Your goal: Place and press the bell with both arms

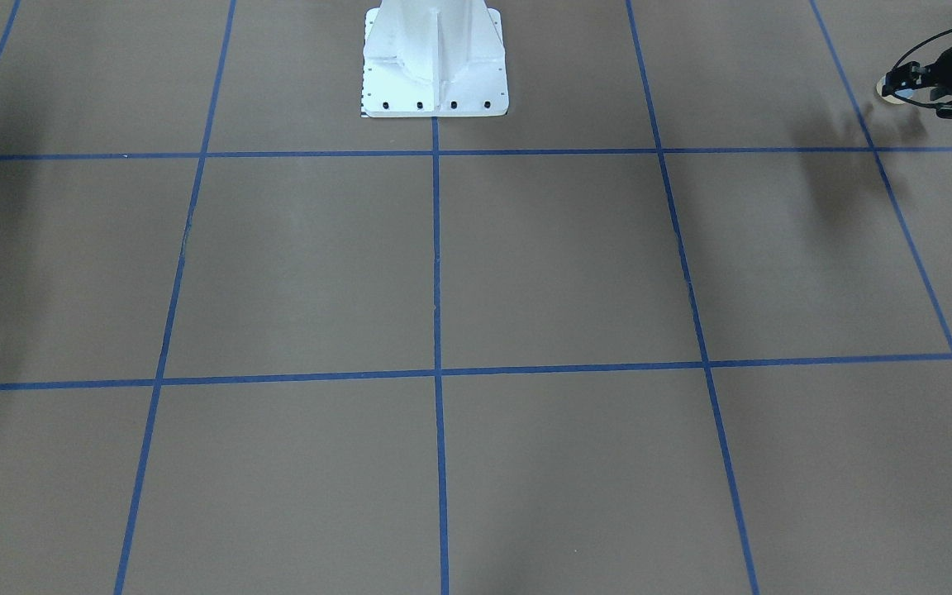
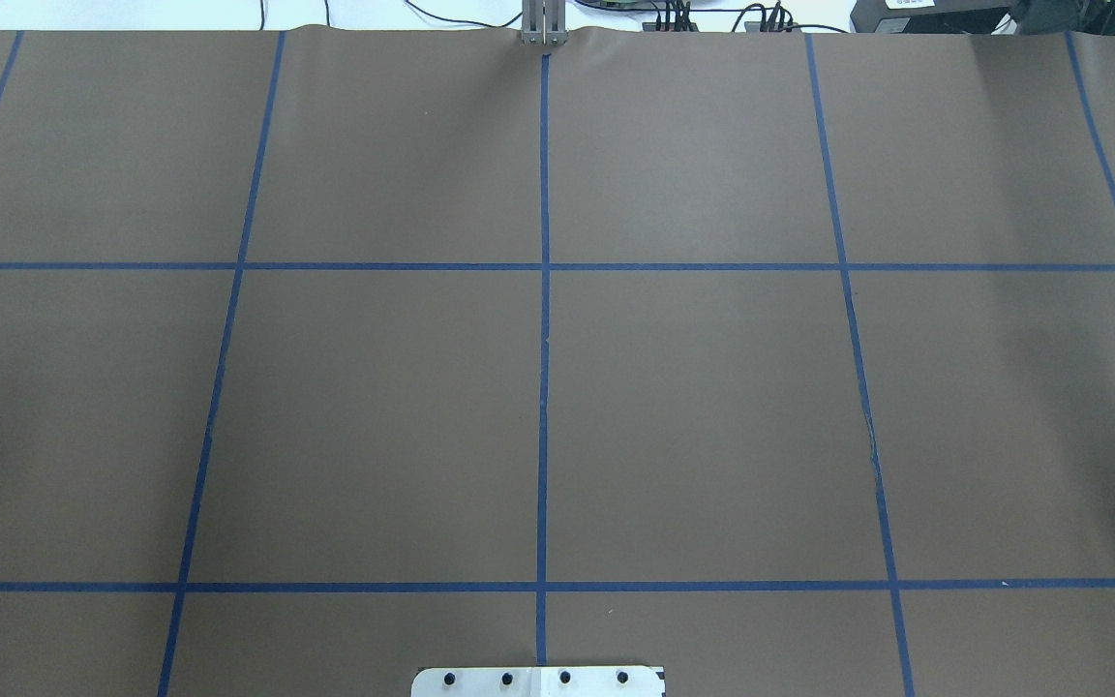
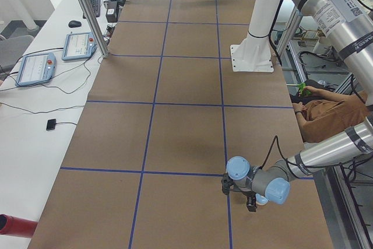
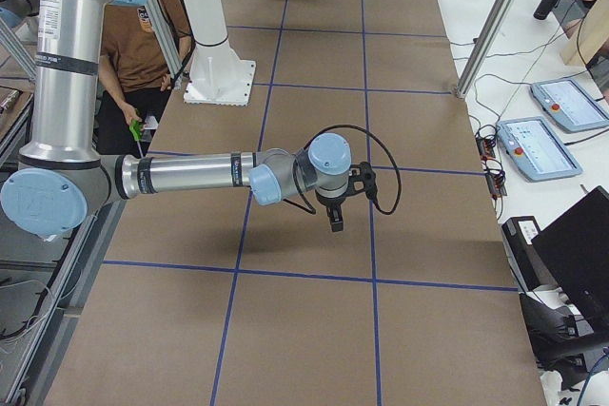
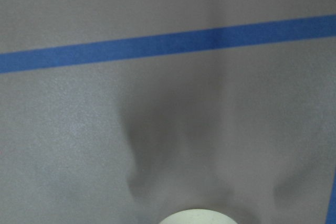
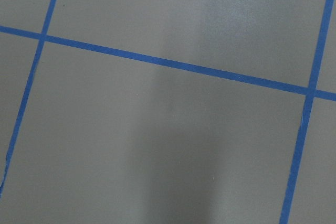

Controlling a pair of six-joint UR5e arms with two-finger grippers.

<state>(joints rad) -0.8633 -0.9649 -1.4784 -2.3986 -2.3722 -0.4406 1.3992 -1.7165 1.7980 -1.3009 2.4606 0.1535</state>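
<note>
The bell (image 1: 891, 89), with its light-blue dome and cream rim, sits between the fingers of my left gripper (image 1: 899, 83) at the far right top of the front-facing view, resting on the brown table; its shadow falls on the table. The left wrist view shows only a cream curved edge of the bell (image 5: 191, 217) at the bottom, with finger shadows on the table. My right gripper (image 4: 335, 223) hangs pointing down over the middle of the table in the exterior right view; it is open. The overhead view shows neither gripper.
The white pedestal (image 1: 435, 58) stands at the robot's side of the table. Blue tape lines (image 2: 544, 339) divide the brown table into squares. A seated operator (image 3: 326, 118) is beside the table. Tablets (image 3: 35, 68) and a red cylinder (image 3: 14, 225) lie on the side bench.
</note>
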